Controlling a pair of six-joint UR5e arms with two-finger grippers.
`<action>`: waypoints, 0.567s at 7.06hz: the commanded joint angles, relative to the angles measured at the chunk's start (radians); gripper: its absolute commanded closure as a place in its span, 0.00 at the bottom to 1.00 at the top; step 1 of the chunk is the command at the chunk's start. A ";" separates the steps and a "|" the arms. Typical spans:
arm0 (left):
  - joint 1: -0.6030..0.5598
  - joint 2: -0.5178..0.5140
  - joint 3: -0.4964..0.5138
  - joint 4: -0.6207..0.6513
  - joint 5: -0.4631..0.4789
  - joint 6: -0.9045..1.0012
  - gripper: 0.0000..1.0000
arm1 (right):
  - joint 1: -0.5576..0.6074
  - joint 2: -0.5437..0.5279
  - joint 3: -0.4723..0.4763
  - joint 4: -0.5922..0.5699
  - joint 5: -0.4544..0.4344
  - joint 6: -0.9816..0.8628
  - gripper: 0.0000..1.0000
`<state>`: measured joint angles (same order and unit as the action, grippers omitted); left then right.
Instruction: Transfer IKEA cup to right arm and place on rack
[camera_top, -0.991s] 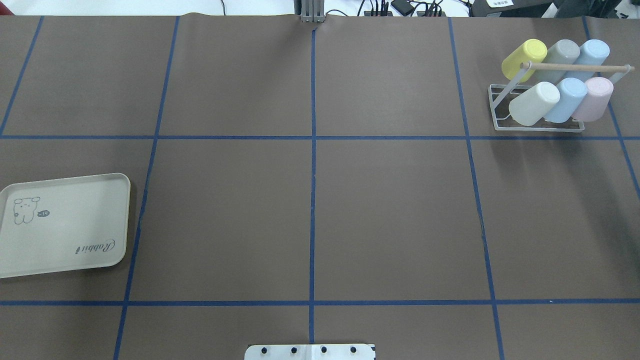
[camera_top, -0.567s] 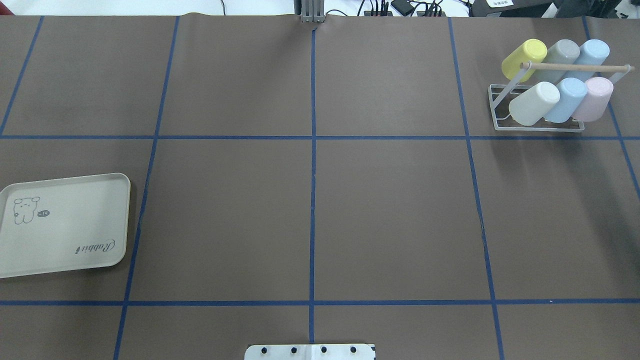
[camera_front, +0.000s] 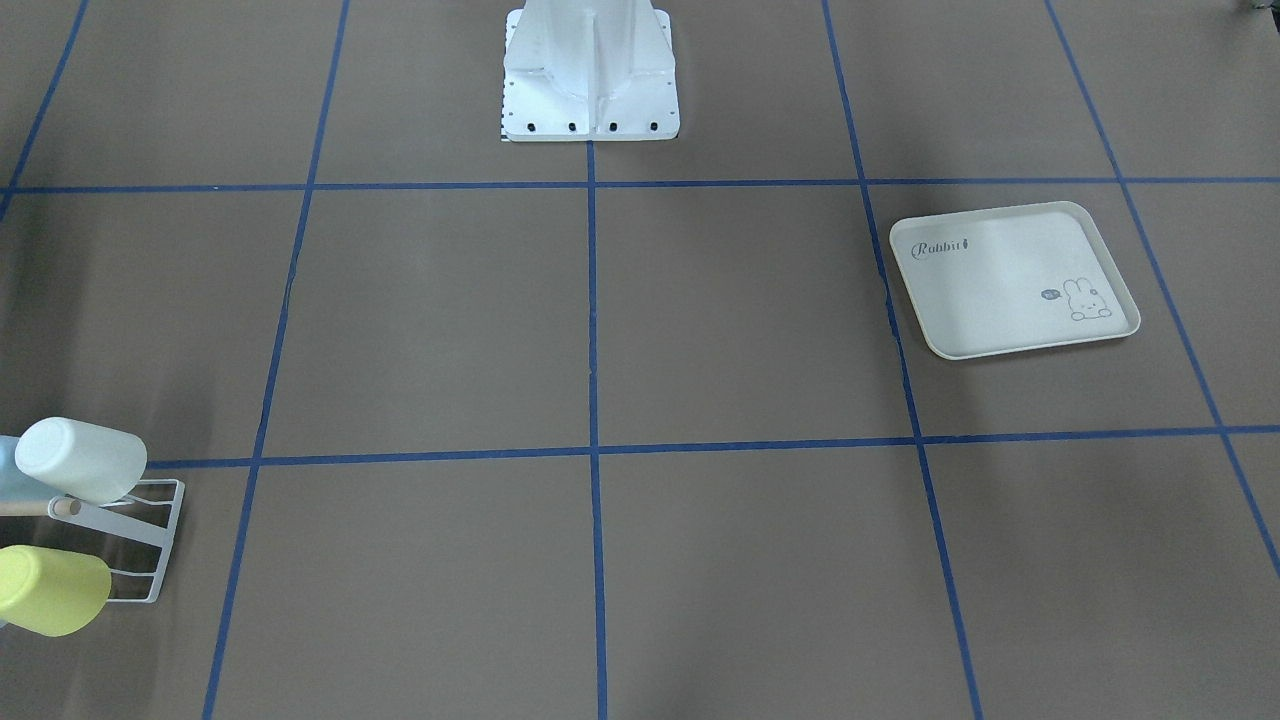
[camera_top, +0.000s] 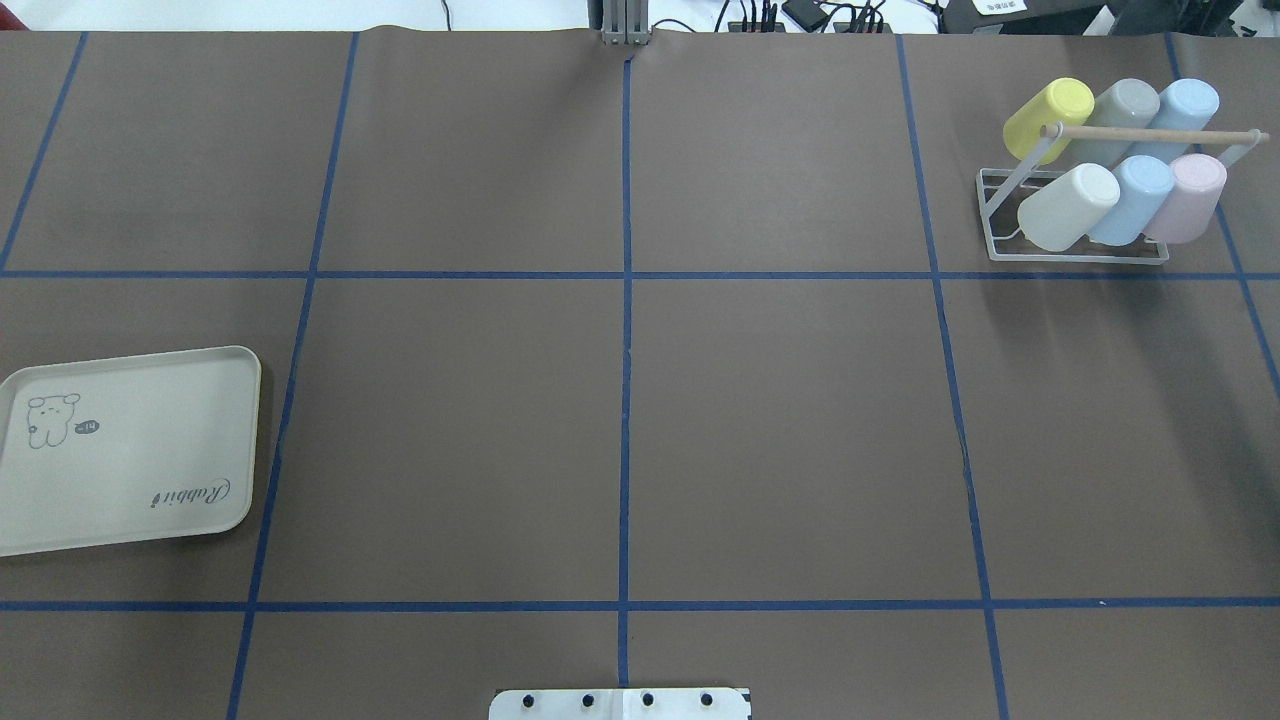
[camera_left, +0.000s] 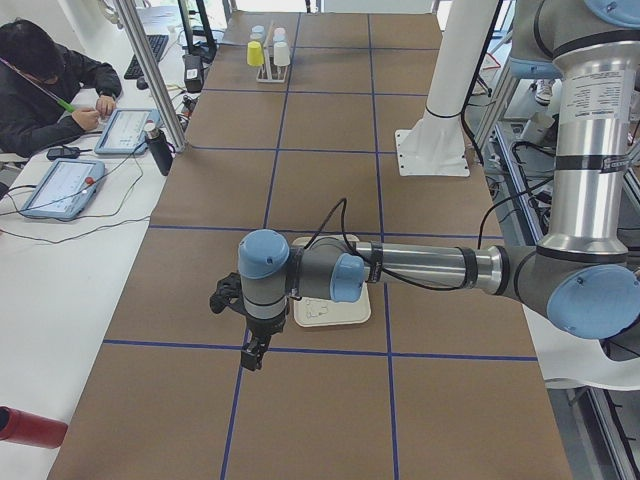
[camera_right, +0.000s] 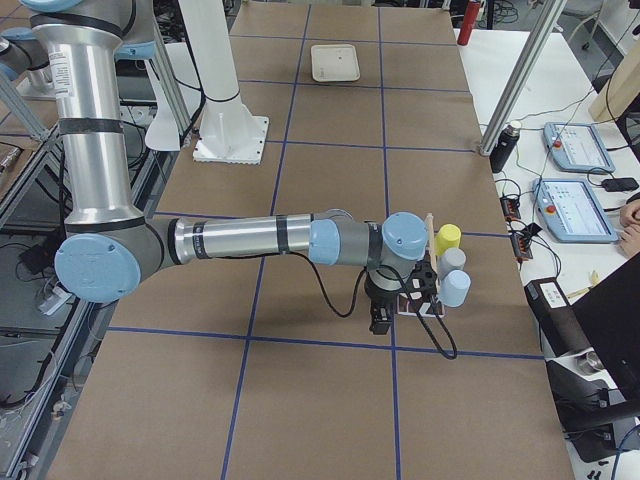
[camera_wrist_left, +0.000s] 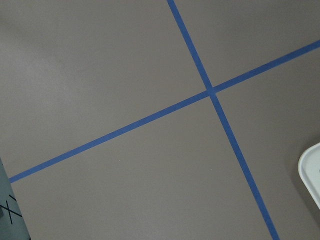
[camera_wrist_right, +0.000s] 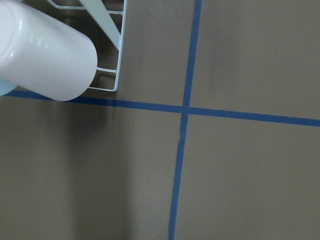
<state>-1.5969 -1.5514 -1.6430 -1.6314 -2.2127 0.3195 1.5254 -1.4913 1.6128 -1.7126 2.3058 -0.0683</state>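
Note:
The white wire rack (camera_top: 1078, 257) with its wooden dowel (camera_top: 1150, 133) stands at the table's far right. Several IKEA cups rest on it, among them a yellow cup (camera_top: 1048, 115), a cream cup (camera_top: 1068, 207) and a pink cup (camera_top: 1187, 197). The right wrist view shows the cream cup (camera_wrist_right: 42, 55) and the rack's corner (camera_wrist_right: 117, 60) close below. My right gripper (camera_right: 379, 322) hangs beside the rack (camera_right: 430, 305) in the exterior right view only. My left gripper (camera_left: 252, 358) hovers just past the tray in the exterior left view only. I cannot tell whether either one is open or shut.
A cream rabbit tray (camera_top: 130, 450) lies at the table's left edge with nothing on it; its corner (camera_wrist_left: 312, 172) shows in the left wrist view. Blue tape lines grid the brown table. A person sits at a side desk (camera_left: 60, 180) with tablets.

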 joint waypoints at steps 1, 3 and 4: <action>0.000 0.000 -0.049 -0.007 -0.002 -0.046 0.00 | 0.056 -0.009 0.013 0.023 -0.026 0.002 0.00; 0.000 -0.003 -0.066 -0.011 -0.021 -0.109 0.00 | 0.068 -0.070 0.009 0.121 -0.023 0.004 0.00; 0.000 -0.003 -0.058 -0.011 -0.062 -0.111 0.00 | 0.068 -0.073 0.006 0.123 -0.017 0.005 0.00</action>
<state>-1.5969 -1.5533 -1.7031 -1.6416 -2.2383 0.2201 1.5900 -1.5488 1.6217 -1.6140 2.2833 -0.0645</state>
